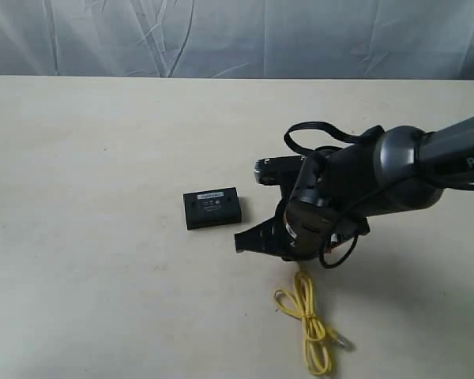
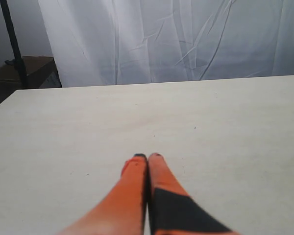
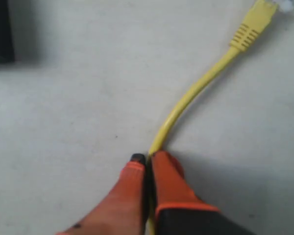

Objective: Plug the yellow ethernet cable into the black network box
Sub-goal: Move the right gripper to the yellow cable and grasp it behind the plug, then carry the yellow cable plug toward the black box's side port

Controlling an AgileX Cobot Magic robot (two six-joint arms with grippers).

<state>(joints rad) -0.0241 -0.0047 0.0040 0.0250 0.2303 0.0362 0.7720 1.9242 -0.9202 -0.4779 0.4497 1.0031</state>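
Observation:
The black network box lies flat on the table, pale label strip up; its corner shows in the right wrist view. The yellow ethernet cable lies looped near the front edge, one clear plug resting on the table. Its cord runs up under my right arm. My right gripper is shut on the cord, a short way behind the other plug, which lies ahead of the fingertips and apart from the box. My left gripper is shut on nothing, over bare table.
The pale table stretches wide to the left of the box. A white cloth backdrop hangs behind the far edge. A black loop of the arm's own cable sticks out above the right wrist.

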